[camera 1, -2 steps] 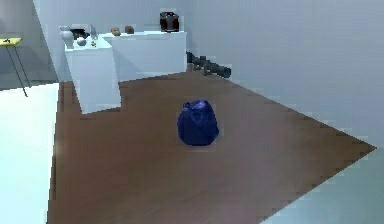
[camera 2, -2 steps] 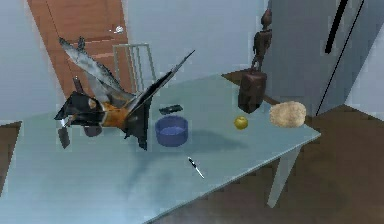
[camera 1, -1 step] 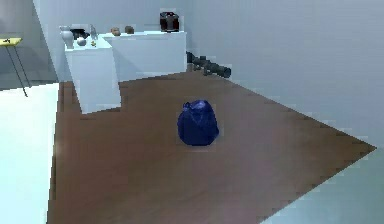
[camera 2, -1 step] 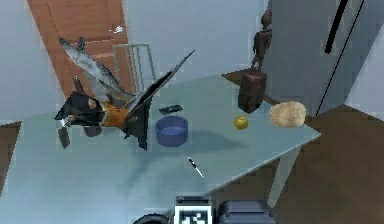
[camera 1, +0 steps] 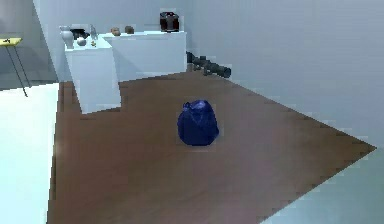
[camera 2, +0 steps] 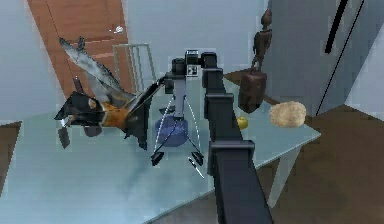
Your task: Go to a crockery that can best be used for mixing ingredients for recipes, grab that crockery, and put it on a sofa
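Blue bowl [camera 2: 172, 135] on table [camera 2: 60, 190] at fingers [camera 2: 158, 157]; cannot tell if held. Wooden statue [camera 2: 255, 80], bread [camera 2: 287, 113] close by.

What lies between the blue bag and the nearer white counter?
Nothing: in the forward view, bare brown floor runs from the blue bag to the white counter.

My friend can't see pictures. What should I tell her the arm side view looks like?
A dark robot arm reaches out over a pale table, its jaws near a blue bowl; whether they hold it cannot be told. Farther back stand a brown statue and a tan lump, with a wooden door behind.
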### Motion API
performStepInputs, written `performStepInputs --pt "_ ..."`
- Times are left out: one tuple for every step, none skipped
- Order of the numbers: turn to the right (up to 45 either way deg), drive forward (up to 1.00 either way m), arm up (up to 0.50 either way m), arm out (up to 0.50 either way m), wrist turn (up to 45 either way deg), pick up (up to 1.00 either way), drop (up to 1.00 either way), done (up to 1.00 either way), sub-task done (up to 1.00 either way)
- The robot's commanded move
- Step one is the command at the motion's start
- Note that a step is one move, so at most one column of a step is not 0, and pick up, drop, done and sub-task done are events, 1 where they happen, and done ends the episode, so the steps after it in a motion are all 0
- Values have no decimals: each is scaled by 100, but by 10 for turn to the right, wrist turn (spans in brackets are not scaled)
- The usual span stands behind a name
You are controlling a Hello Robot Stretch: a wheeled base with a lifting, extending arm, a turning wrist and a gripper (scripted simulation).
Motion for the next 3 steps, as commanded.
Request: performStepInputs --pt "0 0 0 0 450 0 0 0 0" --pt "0 0 0 0 450 0 0 0 0" --pt "0 0 0 0 450 0 0 0 0"
